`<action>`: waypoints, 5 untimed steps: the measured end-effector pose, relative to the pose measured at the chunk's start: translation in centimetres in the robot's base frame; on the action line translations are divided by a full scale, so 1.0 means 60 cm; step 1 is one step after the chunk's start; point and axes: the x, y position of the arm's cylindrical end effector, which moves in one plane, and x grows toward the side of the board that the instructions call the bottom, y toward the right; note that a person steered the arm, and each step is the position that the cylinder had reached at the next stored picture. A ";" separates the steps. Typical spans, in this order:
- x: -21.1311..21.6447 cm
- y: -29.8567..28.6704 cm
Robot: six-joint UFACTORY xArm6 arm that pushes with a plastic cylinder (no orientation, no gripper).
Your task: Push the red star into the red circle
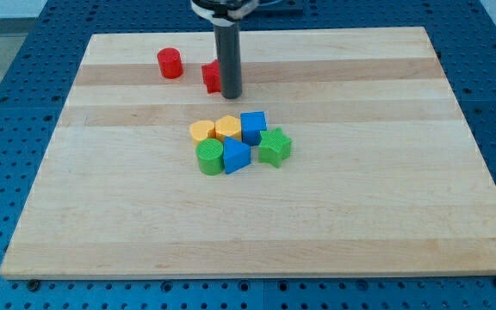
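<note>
The red circle (170, 63) stands near the board's top edge, left of centre. The red star (211, 77) sits a short way to its right, with a gap between them; the rod hides the star's right part. My tip (231, 94) rests on the board right against the star's right side, touching or nearly so. The dark rod rises straight up from there to the view's top.
A cluster sits mid-board below the tip: a yellow block (201, 131), another yellow block (228, 127), a blue cube (253, 126), a green cylinder (210, 157), a blue block (235, 156) and a green star (275, 146). The wooden board (102, 215) lies on a blue perforated table.
</note>
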 end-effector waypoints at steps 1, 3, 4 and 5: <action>-0.044 -0.041; -0.032 0.040; -0.057 0.096; -0.099 0.091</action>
